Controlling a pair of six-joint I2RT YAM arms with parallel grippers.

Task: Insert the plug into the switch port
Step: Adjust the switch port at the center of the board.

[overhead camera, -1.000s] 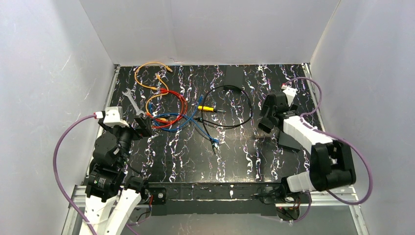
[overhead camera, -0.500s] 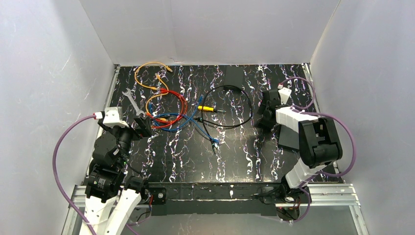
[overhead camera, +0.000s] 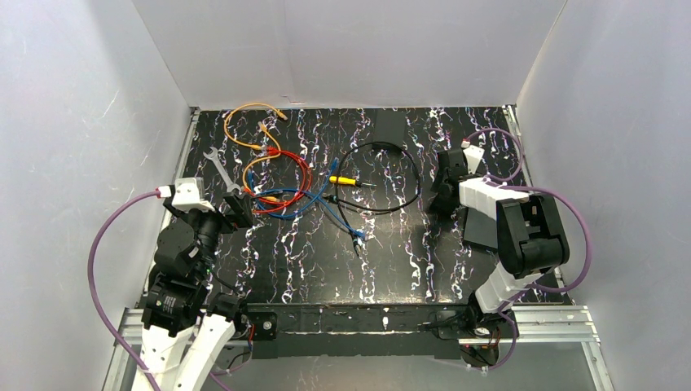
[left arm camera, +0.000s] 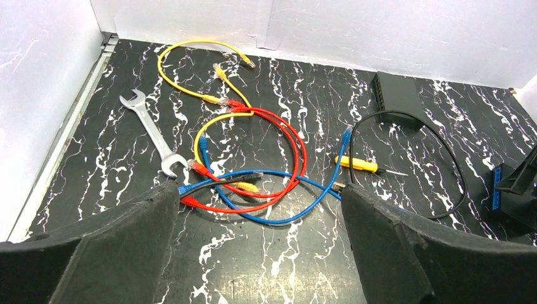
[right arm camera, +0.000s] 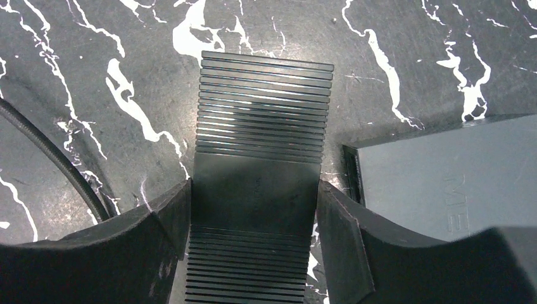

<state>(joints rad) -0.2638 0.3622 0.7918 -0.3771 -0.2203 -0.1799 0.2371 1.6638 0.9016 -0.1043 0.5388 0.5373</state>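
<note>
Tabletop in the top external view: a black sheet with white marble veining, white walls on three sides. A matte black box sits at back centre. A thin black cable loops in front of it. A flat steel open-ended wrench lies left of that loop, and a yellow-handled screwdriver lies across its left edge. The left gripper hangs by the left edge. The right gripper points down beside a grey box. Against one second ago, the right arm has shifted a little to the left. The left arm and the cables match.

Left wrist view: the left gripper has its jaws wide apart, nothing between them. Ahead lie round-jacketed patch cables: yellow cable, red cable and blue cable, tangled. One blue plug lies free on the table, pointing toward the matte black box but well apart from it.

Right wrist view: the right gripper has a rough black pad against each long side of the network switch, a black ribbed block, clamped on it. The block is fine-finned at both ends and smooth in the middle. The grey box, with embossed lettering, lies just beside it. The black cable passes on the other side.
</note>
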